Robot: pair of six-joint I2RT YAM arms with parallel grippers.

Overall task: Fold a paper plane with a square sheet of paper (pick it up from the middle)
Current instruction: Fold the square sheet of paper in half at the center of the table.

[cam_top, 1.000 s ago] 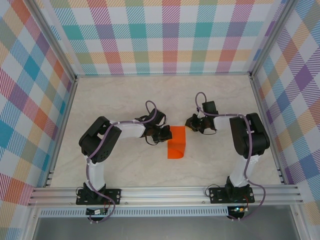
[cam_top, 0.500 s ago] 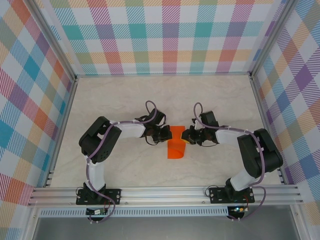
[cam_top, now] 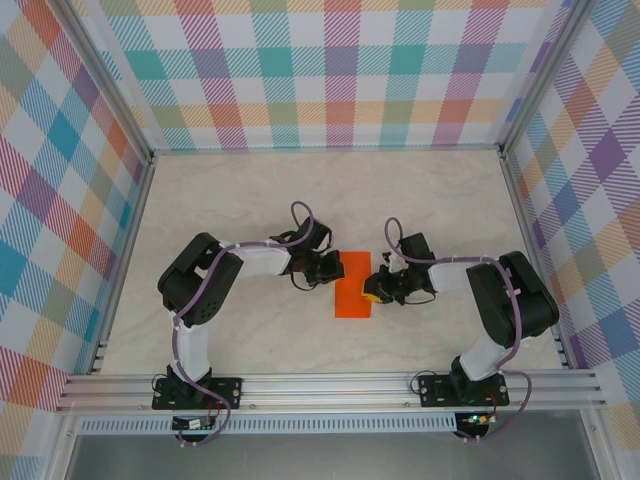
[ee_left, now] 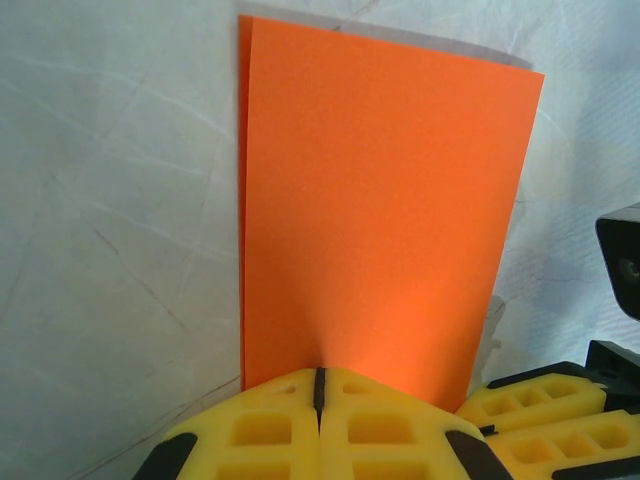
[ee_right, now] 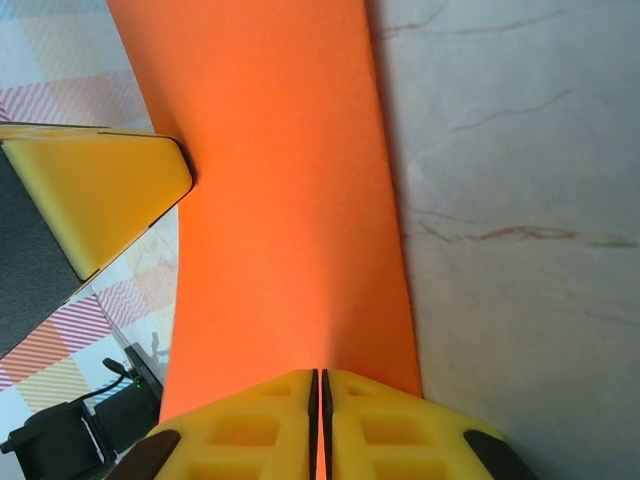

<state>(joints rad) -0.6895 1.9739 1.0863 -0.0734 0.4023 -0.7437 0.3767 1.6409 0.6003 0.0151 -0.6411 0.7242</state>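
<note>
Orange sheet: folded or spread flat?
Folded in half: the orange sheet is a narrow rectangle from above, and the left wrist view shows a second layer's edge along one side.

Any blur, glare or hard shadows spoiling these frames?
Top external: sharp, evenly lit, shadows faint. Left wrist: sheet of paper crisp, thin grey shadow along its far edge. Right wrist: paper close to the lens, mild sheen down its middle.

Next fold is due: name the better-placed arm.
Right, probably: the right tool slides over the folded orange paper sheet midway along its long edge, while the left tool grips nearer the far end, suited to anchoring.
</note>
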